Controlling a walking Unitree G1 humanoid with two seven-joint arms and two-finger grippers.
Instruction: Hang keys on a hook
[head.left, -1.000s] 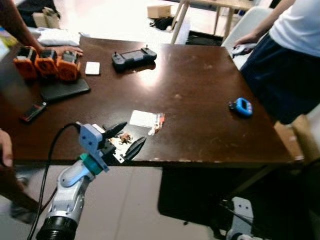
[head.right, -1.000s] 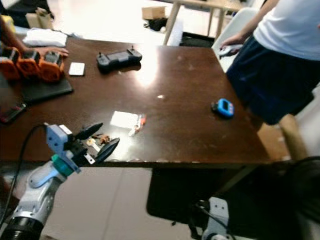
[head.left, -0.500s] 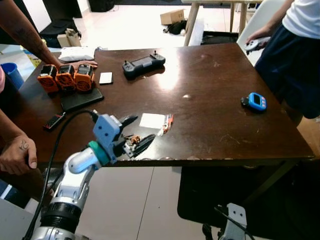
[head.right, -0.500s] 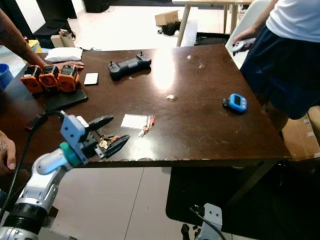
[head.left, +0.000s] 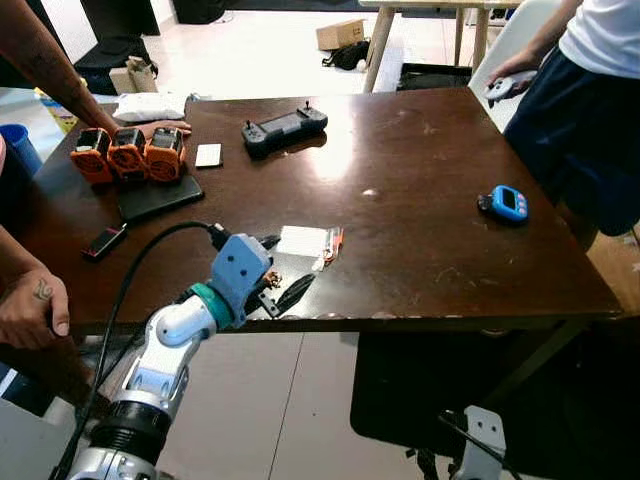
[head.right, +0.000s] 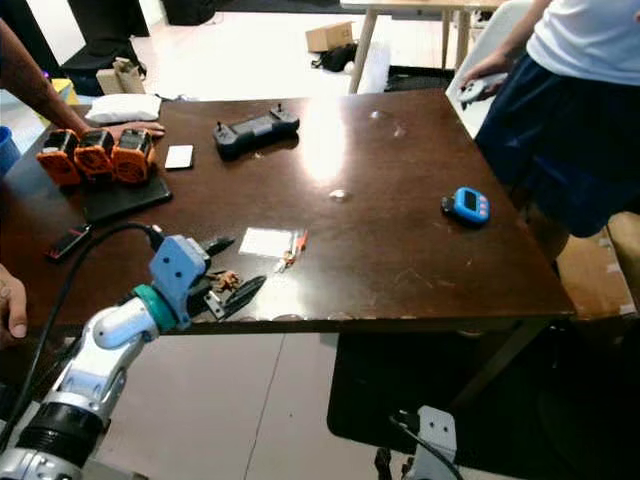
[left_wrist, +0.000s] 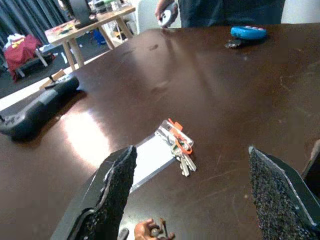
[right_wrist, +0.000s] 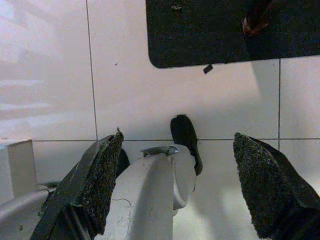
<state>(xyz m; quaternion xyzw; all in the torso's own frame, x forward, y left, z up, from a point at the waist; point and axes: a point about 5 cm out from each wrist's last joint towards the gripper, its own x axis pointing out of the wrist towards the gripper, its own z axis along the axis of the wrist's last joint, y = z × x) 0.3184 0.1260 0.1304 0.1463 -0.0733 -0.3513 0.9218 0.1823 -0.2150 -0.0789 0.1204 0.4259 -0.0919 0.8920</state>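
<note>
The left gripper (head.left: 280, 270) is reaching over the table's (head.left: 420, 190) near edge, jaws spread wide and holding nothing. The keys (left_wrist: 177, 150) are lying just beyond its fingertips, touching a white card (head.left: 303, 240), near that edge. The right gripper (right_wrist: 175, 175) is hanging over the tiled floor (right_wrist: 50, 75), jaws wide.

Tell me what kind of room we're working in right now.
Probably a workshop or lab room rather than a lived-in home: a dark brown wooden table holds three orange battery packs and a black handheld controller, with white tiled floor underneath.
</note>
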